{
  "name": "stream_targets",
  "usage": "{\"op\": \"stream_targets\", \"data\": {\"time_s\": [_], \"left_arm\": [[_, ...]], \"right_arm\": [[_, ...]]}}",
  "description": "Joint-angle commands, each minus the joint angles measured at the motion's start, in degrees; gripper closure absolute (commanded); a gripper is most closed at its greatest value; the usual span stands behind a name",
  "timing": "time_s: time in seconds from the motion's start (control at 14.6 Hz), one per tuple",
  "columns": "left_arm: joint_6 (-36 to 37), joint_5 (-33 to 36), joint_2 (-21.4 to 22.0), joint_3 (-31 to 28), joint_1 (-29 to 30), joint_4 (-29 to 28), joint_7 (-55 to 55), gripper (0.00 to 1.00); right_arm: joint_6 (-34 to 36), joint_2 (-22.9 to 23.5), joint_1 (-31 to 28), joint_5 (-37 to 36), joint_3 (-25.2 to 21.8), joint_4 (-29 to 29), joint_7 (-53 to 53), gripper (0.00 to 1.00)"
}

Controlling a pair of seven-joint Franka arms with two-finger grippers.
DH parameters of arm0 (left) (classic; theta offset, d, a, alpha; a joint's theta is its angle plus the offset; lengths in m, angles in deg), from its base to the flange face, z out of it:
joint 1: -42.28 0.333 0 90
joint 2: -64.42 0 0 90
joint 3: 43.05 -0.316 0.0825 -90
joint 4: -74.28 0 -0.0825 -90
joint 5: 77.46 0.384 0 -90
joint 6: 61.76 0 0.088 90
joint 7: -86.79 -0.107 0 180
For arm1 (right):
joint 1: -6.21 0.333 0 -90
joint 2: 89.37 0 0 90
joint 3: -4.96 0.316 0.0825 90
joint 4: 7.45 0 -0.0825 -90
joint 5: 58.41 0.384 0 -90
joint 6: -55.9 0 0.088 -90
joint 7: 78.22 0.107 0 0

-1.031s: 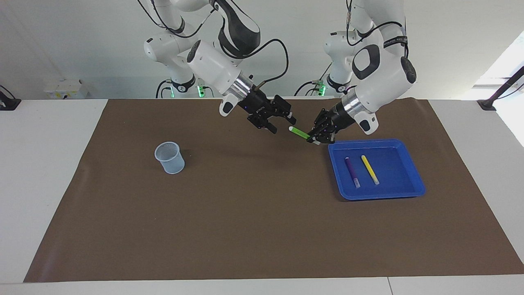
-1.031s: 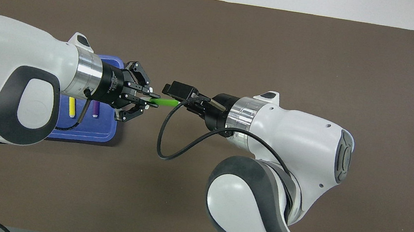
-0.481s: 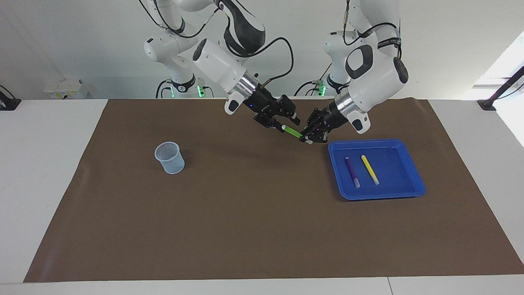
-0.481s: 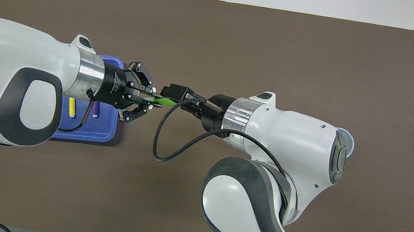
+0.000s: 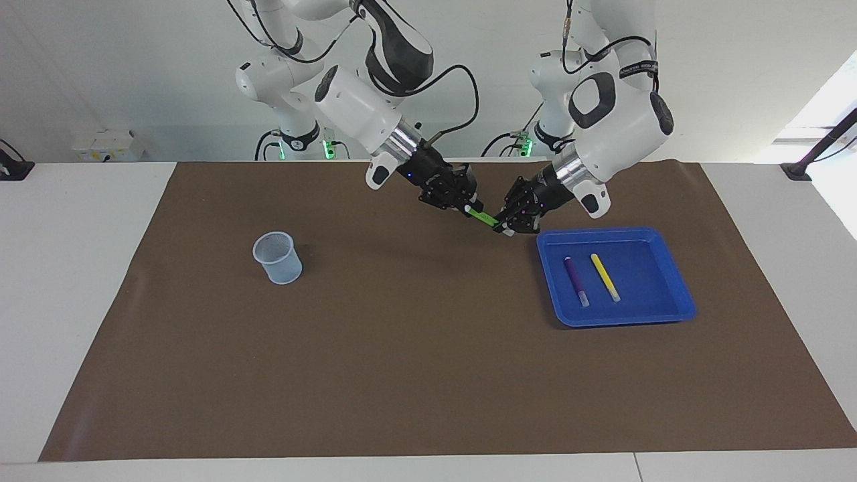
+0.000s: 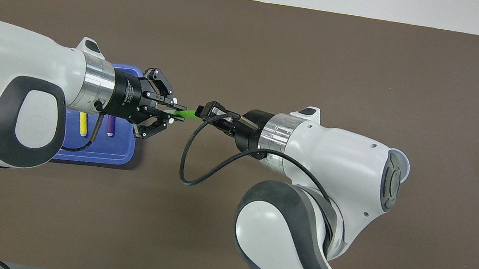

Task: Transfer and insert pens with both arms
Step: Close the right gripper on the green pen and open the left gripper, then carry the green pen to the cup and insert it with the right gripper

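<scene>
Handover step, mid-air over mat. Green pen (image 5: 483,217) spans between grippers: left gripper (image 5: 507,227) pinching one end, right gripper (image 5: 466,207) pinching other. Next: left releases, right carries pen over mesh cup (image 5: 276,257).

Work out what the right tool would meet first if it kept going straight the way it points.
Probably the left tool: the right tool points along the green pen that both grip over the mat, so the left tool lies directly in line.

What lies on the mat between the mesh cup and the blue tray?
Nothing: in the facing view the brown mat is bare between the mesh cup and the blue tray.
</scene>
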Motion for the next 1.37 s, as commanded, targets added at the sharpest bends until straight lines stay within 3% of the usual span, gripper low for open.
{"op": "stream_targets", "data": {"time_s": [0.0, 0.27, 0.34, 0.48, 0.62, 0.82, 1.03, 1.31], "left_arm": [[-0.6, -1.8, 1.4, 0.2, -0.3, -1.9, -1.3, 1.00], [-0.7, -1.9, 1.3, 0.1, -0.4, -1.8, -1.4, 1.00], [-0.7, -1.8, 1.3, 0.1, -0.4, -1.7, -1.4, 0.01], [-0.7, -1.8, 1.3, 0.0, -0.5, -1.7, -1.4, 0.00], [-0.7, -1.7, 1.4, 0.0, -0.3, -1.7, -1.6, 0.00], [-0.7, -1.7, 1.4, -0.1, 0.2, -1.7, -2.9, 0.00], [0.0, -1.2, 1.4, -0.2, 2.4, -1.7, -8.7, 0.00], [5.1, 5.6, 1.5, -0.5, 5.2, -1.7, -18.0, 0.00]], "right_arm": [[-0.1, 0.1, -0.1, -0.6, 0.3, 0.8, 0.0, 1.00], [0.0, 0.1, -0.3, -0.6, 0.2, 0.8, 0.0, 1.00], [0.4, 0.0, -0.4, -0.6, 0.2, 0.9, 0.0, 1.00], [1.9, -0.3, -0.6, -2.9, 0.2, 0.8, 0.0, 1.00], [7.4, -0.5, -3.6, -11.2, -0.1, 1.2, -0.2, 1.00], [24.9, -3.6, -11.4, -28.9, -0.3, 4.2, -4.6, 1.00], [38.3, -4.7, -19.1, -35.2, -0.5, 7.5, -16.5, 1.00], [48.1, -6.1, -28.4, -44.2, -0.5, 8.6, -31.5, 1.00]]}}
